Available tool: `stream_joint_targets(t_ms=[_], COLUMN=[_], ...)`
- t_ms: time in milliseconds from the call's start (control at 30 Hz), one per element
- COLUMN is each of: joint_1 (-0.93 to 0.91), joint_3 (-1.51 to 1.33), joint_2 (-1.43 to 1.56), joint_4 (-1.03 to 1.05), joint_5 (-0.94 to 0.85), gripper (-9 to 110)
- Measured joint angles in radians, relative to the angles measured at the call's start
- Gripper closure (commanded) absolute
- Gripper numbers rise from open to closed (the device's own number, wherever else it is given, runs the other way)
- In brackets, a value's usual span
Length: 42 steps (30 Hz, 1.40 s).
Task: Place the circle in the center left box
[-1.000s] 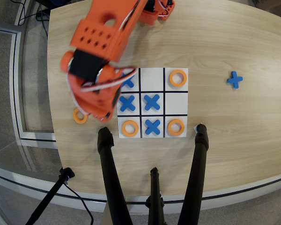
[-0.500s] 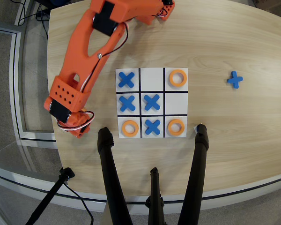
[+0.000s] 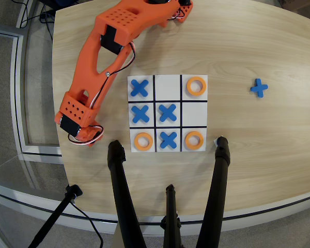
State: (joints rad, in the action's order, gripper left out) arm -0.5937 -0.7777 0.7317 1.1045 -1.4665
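Overhead, we see our orange arm stretched down the left side of the wooden table, its gripper low at the spot left of the board's bottom row; our fingers are hidden under the wrist, so we cannot tell whether they are open or clamped, and the loose circle is not visible there. On the board, orange rings fill three corner cells, blue crosses fill four others, and one more blue cross lies well apart on the right.
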Motion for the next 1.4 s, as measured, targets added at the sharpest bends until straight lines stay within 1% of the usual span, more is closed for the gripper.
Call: stream_joint_targets(t_ms=[600, 800, 1067, 1267, 1400], joint_1=[-0.018, -0.017, -0.011, 0.032, 0.097], joint_3=[0.072, 0.084, 0.101, 0.048, -0.051], joint_2=[-0.104, -0.107, -0.107, -0.021, 0.143], joint_4=[0.002, 0.023, 0.092, 0.202, 0.265], joint_5=[-0.011, 0.011, 0.041, 0.063, 0.074], gripper=[88, 102, 102, 102, 102])
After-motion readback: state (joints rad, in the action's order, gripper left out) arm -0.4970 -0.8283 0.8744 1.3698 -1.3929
